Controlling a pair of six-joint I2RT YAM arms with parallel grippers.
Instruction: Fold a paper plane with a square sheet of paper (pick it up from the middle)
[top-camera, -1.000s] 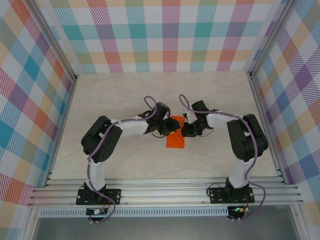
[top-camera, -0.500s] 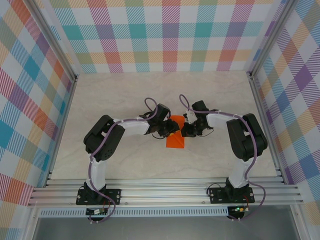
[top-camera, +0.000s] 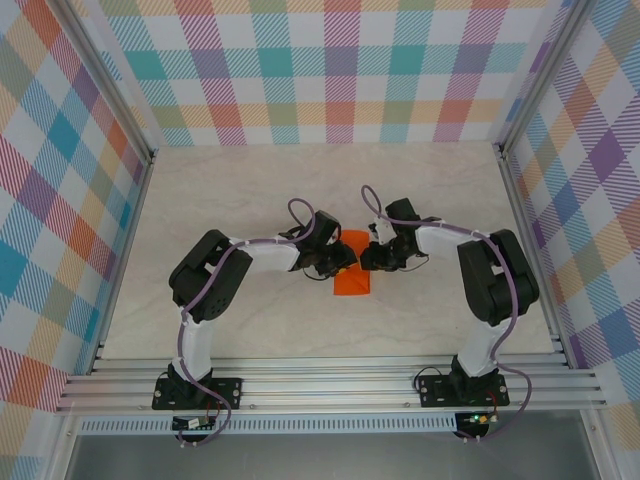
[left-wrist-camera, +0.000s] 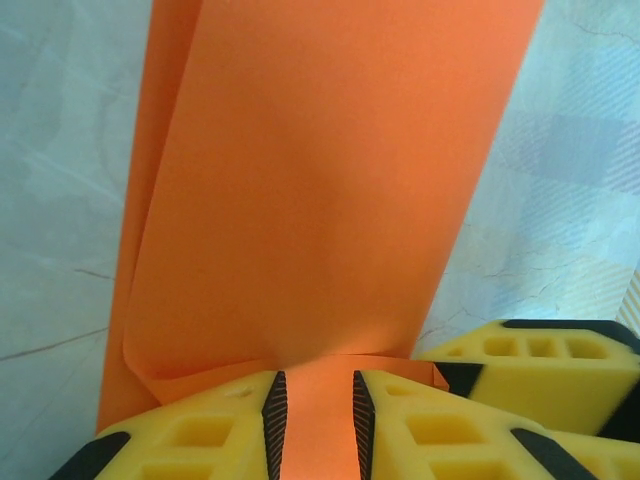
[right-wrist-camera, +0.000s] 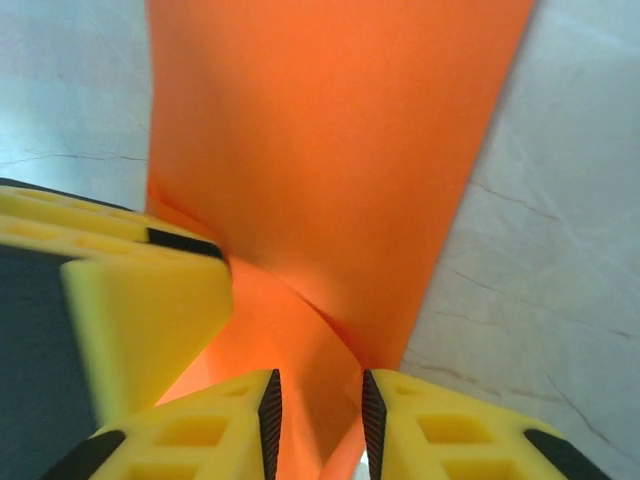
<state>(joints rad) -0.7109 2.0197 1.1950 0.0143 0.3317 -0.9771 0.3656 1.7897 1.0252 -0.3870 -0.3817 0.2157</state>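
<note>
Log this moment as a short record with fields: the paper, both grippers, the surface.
paper: orange paper, folded, on the table between the two arms
left gripper: jaws slightly apart, paper in the gap
right gripper: jaws slightly apart, paper in the gap
spacing: grippers close together, facing each other over the paper
fold state: not yet a plane

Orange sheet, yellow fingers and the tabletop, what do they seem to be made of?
Sheet: thin matte paper, going by its soft curl and sharp fold. Fingers: likely matte moulded or printed plastic with hollow pockets, and dark pads, perhaps rubber. Tabletop: smooth, pale, marble-patterned; possibly laminate.
</note>
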